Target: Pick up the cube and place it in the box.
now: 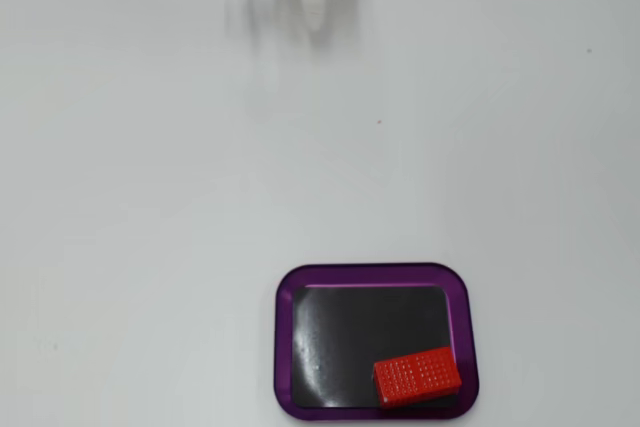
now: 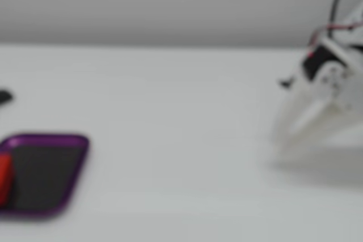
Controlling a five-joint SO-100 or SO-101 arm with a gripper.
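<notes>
Inside the box [image 1: 283, 347], near-right corner, the cube [image 1: 417, 377] is lying | gripper [image 2: 282, 143] is hanging far away, finger state unclear in blur | placing looks done; next is only parking the arm.

The table [image 1: 150, 207] was plain white and matte. On it lay the box [image 1: 283, 342] — well away from the gripper [image 1: 316, 17], at the opposite end of the surface in a fixed view. A small dark object [image 2: 3, 97] — too blurred to identify — sat on the table beyond the box, farther still from the gripper.
</notes>
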